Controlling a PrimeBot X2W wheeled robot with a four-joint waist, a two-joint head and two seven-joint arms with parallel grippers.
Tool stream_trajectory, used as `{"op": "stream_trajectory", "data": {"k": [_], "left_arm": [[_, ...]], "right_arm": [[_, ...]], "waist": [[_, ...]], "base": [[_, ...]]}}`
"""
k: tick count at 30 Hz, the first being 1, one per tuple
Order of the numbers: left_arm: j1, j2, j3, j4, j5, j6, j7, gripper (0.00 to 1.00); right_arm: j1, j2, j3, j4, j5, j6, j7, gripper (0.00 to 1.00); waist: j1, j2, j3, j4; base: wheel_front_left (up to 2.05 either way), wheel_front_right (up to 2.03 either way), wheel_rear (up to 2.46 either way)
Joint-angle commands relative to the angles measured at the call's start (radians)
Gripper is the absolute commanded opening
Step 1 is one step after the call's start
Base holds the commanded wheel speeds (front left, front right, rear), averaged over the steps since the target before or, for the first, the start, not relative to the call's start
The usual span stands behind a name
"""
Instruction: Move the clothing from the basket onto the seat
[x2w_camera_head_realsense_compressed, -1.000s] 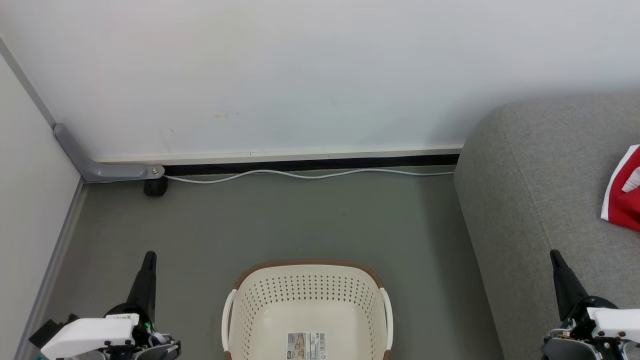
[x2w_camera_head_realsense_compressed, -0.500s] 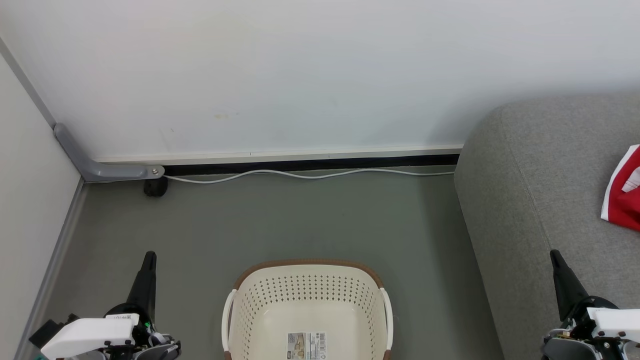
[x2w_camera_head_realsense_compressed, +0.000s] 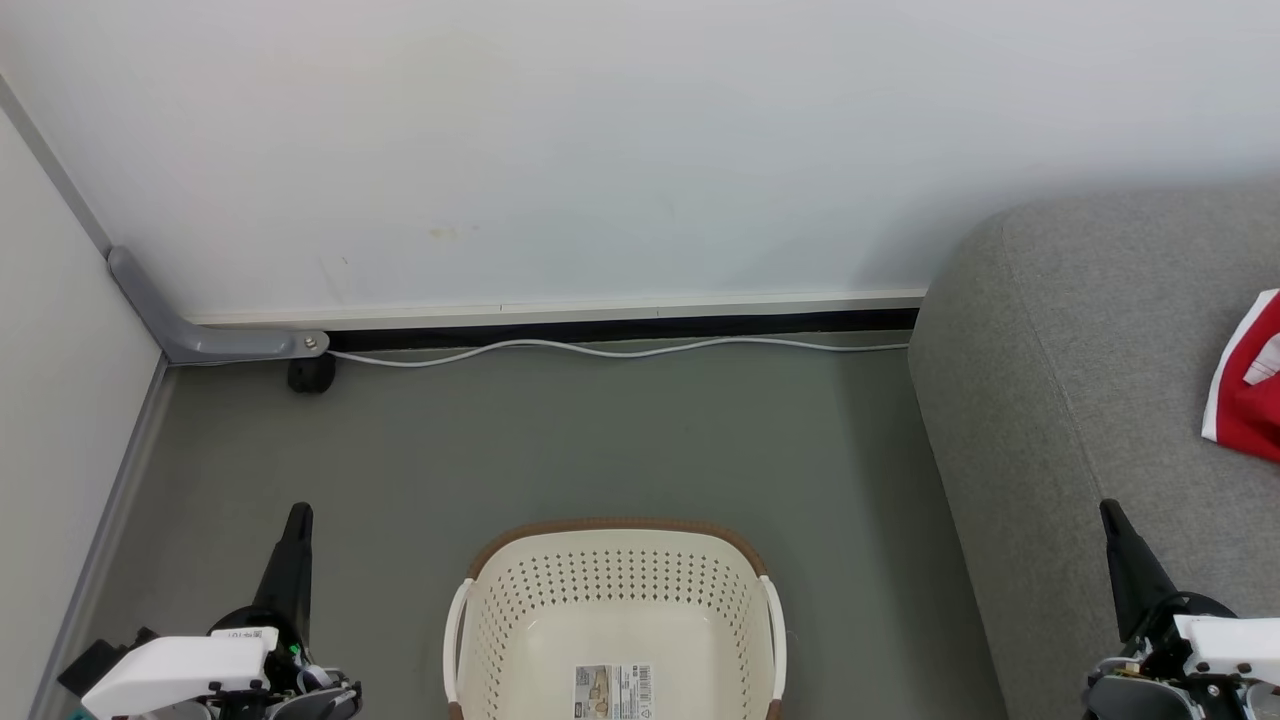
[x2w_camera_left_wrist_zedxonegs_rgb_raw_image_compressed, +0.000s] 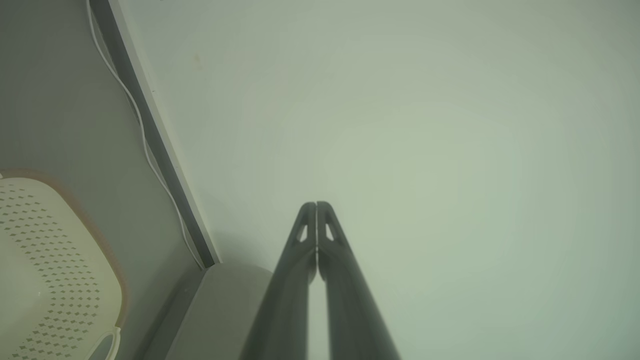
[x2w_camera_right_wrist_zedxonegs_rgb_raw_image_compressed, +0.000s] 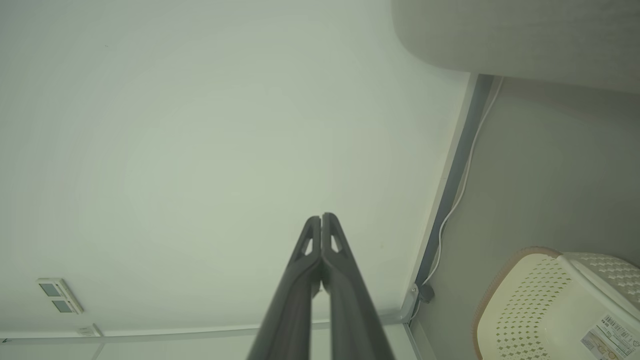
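Head view puts my left gripper (x2w_camera_head_realsense_compressed: 298, 514) at the lower left and my right gripper (x2w_camera_head_realsense_compressed: 1108, 510) at the lower right. Both are empty, each pair of jaws pressed together, fingers pointing forward. Between them stands the basket (x2w_camera_head_realsense_compressed: 620, 524), bare inside down to its paper label (x2w_camera_head_realsense_compressed: 612, 691). The clothing (x2w_camera_head_realsense_compressed: 1250, 400), red with white trim, lies on the seat (x2w_camera_head_realsense_compressed: 1060, 330) at the picture's right edge. I judge the move done; the best thing now is to hold my arms clear of basket and seat and disturb nothing. The basket rests on a flat grey-green floor (x2w_camera_head_realsense_compressed: 600, 440). Beyond it a white cable (x2w_camera_head_realsense_compressed: 620, 350) runs along the skirting under a plain pale wall (x2w_camera_head_realsense_compressed: 600, 150), with a grey bracket (x2w_camera_head_realsense_compressed: 200, 338) in the left corner
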Motion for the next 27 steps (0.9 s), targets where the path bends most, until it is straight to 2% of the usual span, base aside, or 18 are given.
{"op": "stream_trajectory", "data": {"k": [1,27], "left_arm": [[-0.057,0.012,0.033,-0.026,-0.003,-0.008,0.007,0.00],[-0.057,0.012,0.034,-0.026,-0.002,-0.008,0.007,0.00]], "right_arm": [[-0.045,-0.010,0.016,-0.031,0.005,0.002,0.008,0.00],[-0.045,-0.010,0.015,-0.031,0.005,0.002,0.008,0.00]], "waist": [[0.0000,0.0000,0.000,0.000],[0.0000,0.0000,0.000,0.000]], "base": [[0.00,0.00,0.00],[0.00,0.00,0.00]]}}
